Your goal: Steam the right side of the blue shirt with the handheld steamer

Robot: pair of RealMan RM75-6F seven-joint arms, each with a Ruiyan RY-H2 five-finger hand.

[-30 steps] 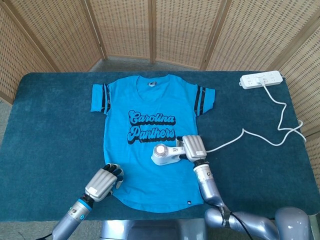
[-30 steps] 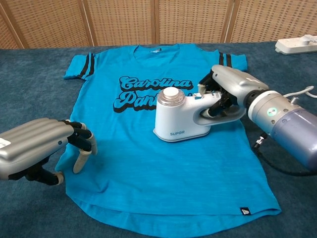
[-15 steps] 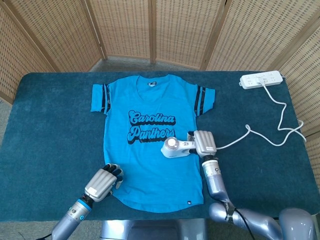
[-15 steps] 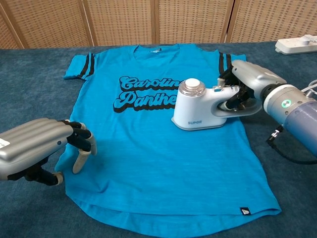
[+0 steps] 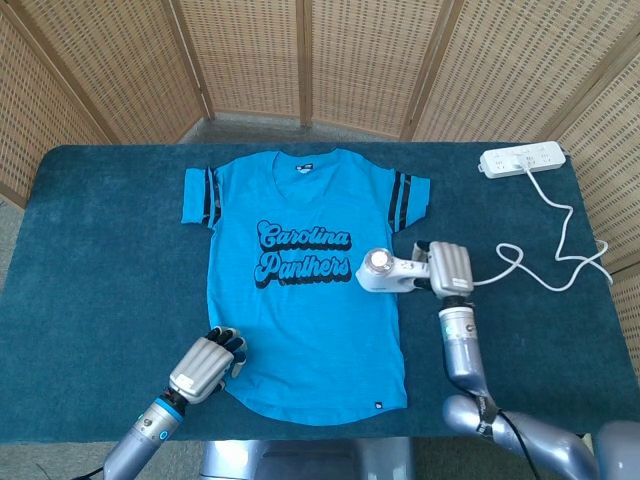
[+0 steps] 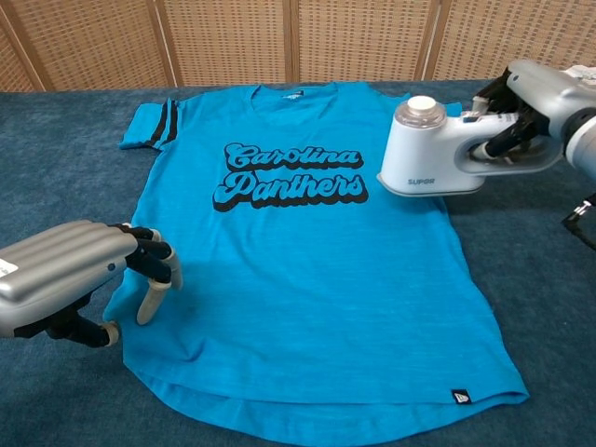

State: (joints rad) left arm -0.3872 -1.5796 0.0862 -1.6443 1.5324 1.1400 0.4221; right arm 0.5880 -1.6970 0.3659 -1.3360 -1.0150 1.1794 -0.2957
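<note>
Steamer [image 6: 430,154] in our right hand [image 6: 535,107], held by its handle over the right edge of the blue shirt [image 6: 307,270].

We see the white steamer, round cap up, with its flat base level just above the shirt's right side, beside the end of the "Panthers" lettering [image 6: 289,188]; whether the base touches the cloth we cannot tell. The shirt lies flat, front up, on the dark teal table cover [image 5: 100,260], collar away from us. Our left hand [image 6: 79,275] holds nothing, its fingers curled downward at the shirt's lower left hem, fingertips [image 6: 149,307] on or just above the fabric. A white cord [image 5: 545,255] runs from our right hand across the cover to a power strip [image 5: 522,159] at the far right corner.
</note>
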